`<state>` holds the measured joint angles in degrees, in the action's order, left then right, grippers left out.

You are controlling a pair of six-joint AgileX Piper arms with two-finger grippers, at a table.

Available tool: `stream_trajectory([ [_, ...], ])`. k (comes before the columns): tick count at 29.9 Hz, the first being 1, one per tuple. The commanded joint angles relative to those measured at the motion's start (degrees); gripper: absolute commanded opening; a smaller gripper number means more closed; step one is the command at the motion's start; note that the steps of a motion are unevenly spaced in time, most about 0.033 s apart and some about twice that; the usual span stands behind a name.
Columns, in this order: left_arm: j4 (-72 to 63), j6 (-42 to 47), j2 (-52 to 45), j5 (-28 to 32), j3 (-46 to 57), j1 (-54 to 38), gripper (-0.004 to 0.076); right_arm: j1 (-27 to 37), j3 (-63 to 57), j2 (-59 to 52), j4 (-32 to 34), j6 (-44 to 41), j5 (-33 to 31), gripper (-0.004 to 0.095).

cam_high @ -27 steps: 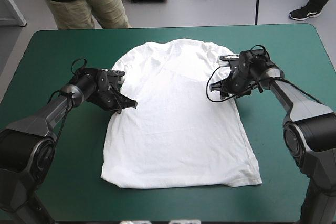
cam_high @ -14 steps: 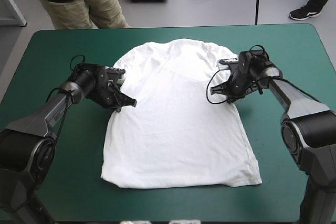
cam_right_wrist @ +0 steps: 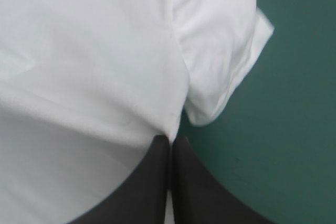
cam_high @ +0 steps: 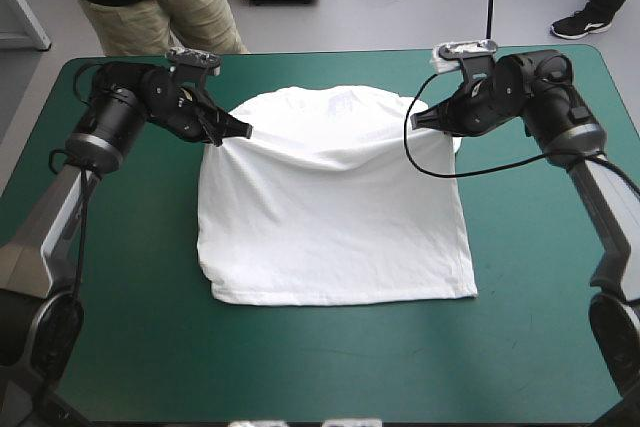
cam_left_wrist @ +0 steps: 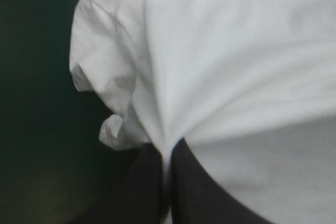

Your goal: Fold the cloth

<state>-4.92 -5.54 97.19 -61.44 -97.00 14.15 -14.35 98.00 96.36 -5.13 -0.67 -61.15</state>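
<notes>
We log left hand clamped on the T-shirt at 10 o'clock, right hand at 2. Wrist views add crumpled sleeves; only the high view shows hem on counter.

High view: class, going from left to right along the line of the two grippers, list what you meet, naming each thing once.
left gripper, shut on the cloth's left side → T-shirt, white, held at both sides → right gripper, shut on its right side
</notes>
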Motion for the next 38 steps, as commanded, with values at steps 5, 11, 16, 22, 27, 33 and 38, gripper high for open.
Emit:
stream_trajectory([
  [5, -0.29, -0.38, -10.33, 1.40, -6.54, -0.05, -0.0009, 0.09, 7.79, -9.42, 0.40, 0.67, 1.49, -0.0017],
  [11, -0.29, -0.52, -16.09, 3.33, -8.41, -0.05, -0.0009, 0.09, 12.93, -12.58, 0.40, 0.67, 1.37, -0.0018],
  [16, -0.29, -0.66, -18.67, 3.87, -9.88, -0.05, -0.0009, 0.09, 15.07, -14.27, 0.40, 1.41, 1.37, -0.0017],
  [22, -0.29, -1.77, -18.79, 5.47, -10.20, -0.05, -0.0009, 0.09, 15.40, -14.42, 2.04, 1.81, 3.30, -0.0017],
  [27, -0.21, -1.77, -16.78, 11.10, -10.20, -0.05, -0.0009, 0.09, 15.40, -12.29, 3.07, 1.81, 6.81, -0.0017],
  [33, 1.52, -1.77, -12.98, 25.55, -10.20, -0.05, -0.0009, 0.09, 15.40, -6.90, 4.66, 1.81, 18.07, -0.0017],
  [38, 6.09, -1.77, -9.45, 40.15, -10.20, -0.05, -0.0009, 0.09, 15.40, -3.47, 7.63, 1.81, 29.93, -0.0017],
])
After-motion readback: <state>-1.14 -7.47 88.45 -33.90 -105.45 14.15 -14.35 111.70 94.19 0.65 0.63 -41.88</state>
